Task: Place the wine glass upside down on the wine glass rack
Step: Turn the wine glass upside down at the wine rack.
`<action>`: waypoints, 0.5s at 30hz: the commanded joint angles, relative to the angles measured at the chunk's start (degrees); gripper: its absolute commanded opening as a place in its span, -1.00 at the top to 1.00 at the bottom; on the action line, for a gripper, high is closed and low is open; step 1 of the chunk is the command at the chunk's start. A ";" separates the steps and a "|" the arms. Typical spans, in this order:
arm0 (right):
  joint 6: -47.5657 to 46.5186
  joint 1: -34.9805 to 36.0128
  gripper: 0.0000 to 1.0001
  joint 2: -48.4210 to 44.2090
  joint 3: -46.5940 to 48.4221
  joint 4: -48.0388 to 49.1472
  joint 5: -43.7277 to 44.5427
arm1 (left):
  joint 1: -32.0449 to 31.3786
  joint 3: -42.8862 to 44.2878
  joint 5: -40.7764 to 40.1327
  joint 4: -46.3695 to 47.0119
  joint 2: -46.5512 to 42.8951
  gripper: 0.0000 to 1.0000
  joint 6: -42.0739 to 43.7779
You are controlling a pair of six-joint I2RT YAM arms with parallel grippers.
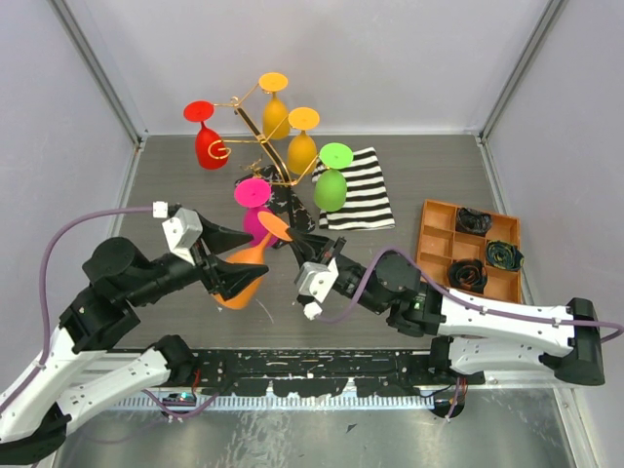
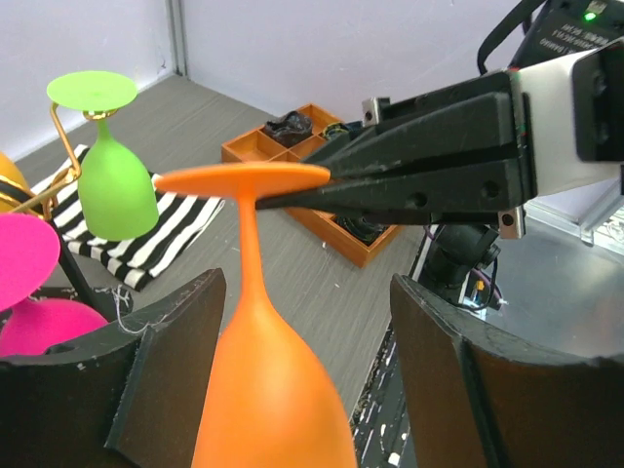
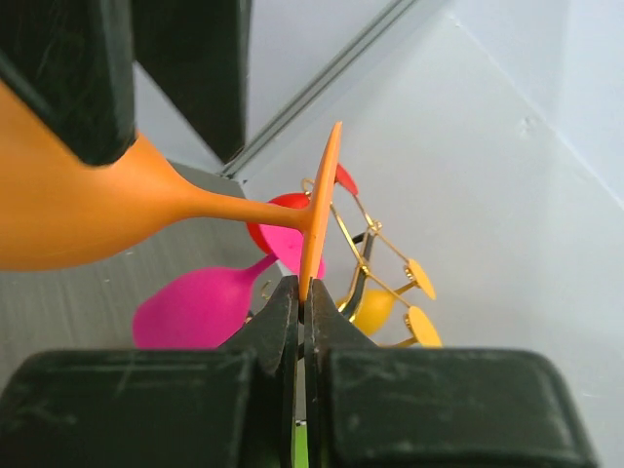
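**Orange glass between two claws**

The orange glass [image 1: 237, 295] is tilted above the counter [image 1: 175, 185], with its foot toward the rack [image 1: 258, 130]. The left claw [image 1: 255, 256] has its fingers spread, one on each side of the bowl. The right claw [image 1: 291, 236] is closed on the rim of the foot. Five coloured glasses hang on the rack, feet up. A striped cloth [image 1: 366, 195] lies just right of it.

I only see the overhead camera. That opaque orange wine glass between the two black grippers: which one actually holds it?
Observer: The right gripper. Its wrist camera shows both jaws shut on the rim of the flat round foot of the opaque orange wine glass.
Operator: So the left one cradles the bowl?
Observer: No. The left gripper is open; its own camera shows a clear gap between the bowl and one finger.
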 commanded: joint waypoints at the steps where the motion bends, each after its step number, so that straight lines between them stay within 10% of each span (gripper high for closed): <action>1: -5.28 -0.08 0.99 0.53 3.51 8.55 1.12 | -0.21 -2.17 -3.08 4.12 -1.55 -0.47 -3.65; 15: -9.90 -0.02 0.99 1.53 2.67 10.30 -3.62 | -0.20 -2.57 -2.89 4.28 2.43 0.02 -3.55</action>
